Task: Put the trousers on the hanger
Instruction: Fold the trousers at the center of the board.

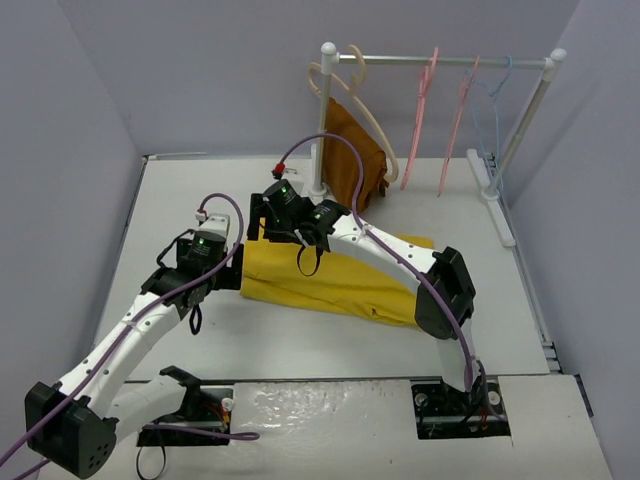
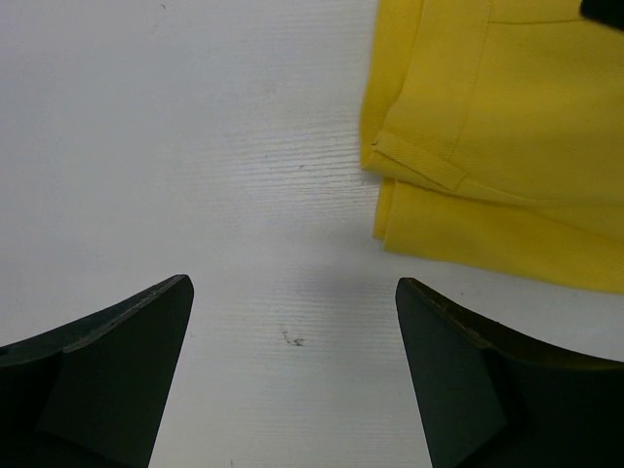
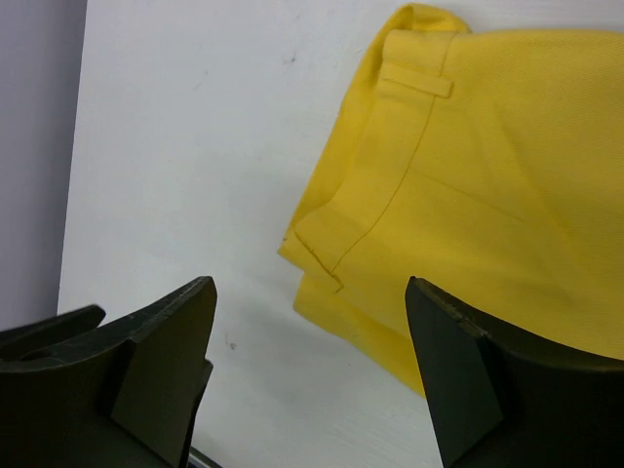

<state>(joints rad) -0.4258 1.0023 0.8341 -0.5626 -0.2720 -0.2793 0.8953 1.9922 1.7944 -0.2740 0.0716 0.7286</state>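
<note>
As jaws gape, right arm [image 1: 385,250] hovers

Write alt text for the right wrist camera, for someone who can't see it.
Folded yellow trousers, one belt loop showing, lie on a white table and fill the right of the frame. The open right gripper frames the bottom edge, holding nothing.

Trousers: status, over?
Left hand open, empty, over bare table beside trousers. Right hand open, empty, above trousers' edge. Trousers folded flat on table; hanger on rail. Right arm overhangs the cloth.
</note>
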